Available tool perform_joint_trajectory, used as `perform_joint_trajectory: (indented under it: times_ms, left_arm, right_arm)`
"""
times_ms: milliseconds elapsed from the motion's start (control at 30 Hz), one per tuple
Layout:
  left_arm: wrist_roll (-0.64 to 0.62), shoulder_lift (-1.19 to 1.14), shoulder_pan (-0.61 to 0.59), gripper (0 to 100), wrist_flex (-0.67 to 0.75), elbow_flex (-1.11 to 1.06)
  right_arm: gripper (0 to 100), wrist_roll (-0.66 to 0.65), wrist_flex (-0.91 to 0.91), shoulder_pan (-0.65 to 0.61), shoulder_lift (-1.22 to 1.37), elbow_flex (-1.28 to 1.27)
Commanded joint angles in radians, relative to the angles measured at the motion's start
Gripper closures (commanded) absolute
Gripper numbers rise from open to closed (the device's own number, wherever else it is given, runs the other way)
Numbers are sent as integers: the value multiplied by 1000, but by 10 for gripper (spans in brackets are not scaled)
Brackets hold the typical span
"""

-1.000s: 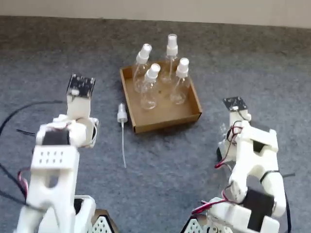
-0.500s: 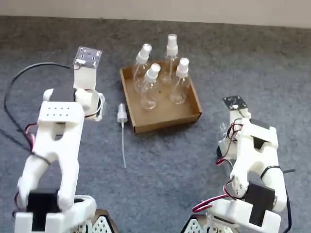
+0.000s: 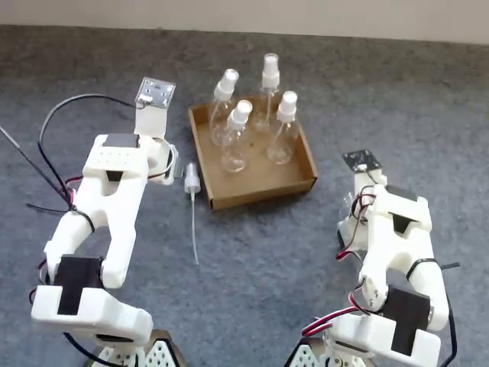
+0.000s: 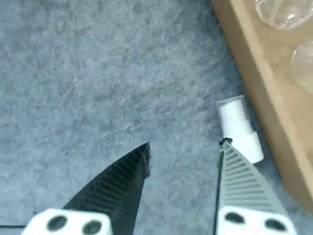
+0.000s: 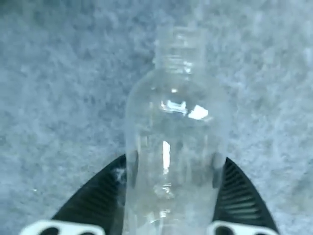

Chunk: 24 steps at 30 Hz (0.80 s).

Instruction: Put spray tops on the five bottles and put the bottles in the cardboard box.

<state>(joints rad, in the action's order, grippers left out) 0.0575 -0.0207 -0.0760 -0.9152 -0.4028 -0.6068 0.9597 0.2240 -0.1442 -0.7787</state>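
A loose white spray top (image 3: 191, 181) with its long thin tube lies on the grey carpet just left of the cardboard box (image 3: 260, 195). My left gripper (image 4: 183, 149) hangs open over the carpet, and the spray top (image 4: 239, 129) lies right at the tip of one finger, outside the gap. The box wall (image 4: 254, 98) runs close beside it. A clear bottle (image 5: 173, 122) without a top lies between the fingers of my right gripper (image 5: 171, 171), which is shut on its body. That arm (image 3: 390, 229) is right of the box.
Several clear bottles with white spray tops (image 3: 233, 138) stand upright in the box. Black cables (image 3: 53, 130) loop on the carpet at the left. Open carpet lies in front of the box between the two arms.
My left arm has swung forward and to the right, bringing its gripper down beside the loose spray top. The right arm has barely shifted and still grips the bottle.
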Motion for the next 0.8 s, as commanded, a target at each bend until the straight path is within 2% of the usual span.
perform_joint_trajectory:
  times_ms: [0,233,767]
  left_arm:
    - [-34,-10,31,785,17,70]
    - [-37,-67,79,785,17,90]
    - [-37,-74,84,785,17,114]
  right_arm:
    - [808,-11,-15,-8,-5,50]
    - [808,-11,-15,-4,-5,50]
    - [808,-11,-15,-8,-5,50]
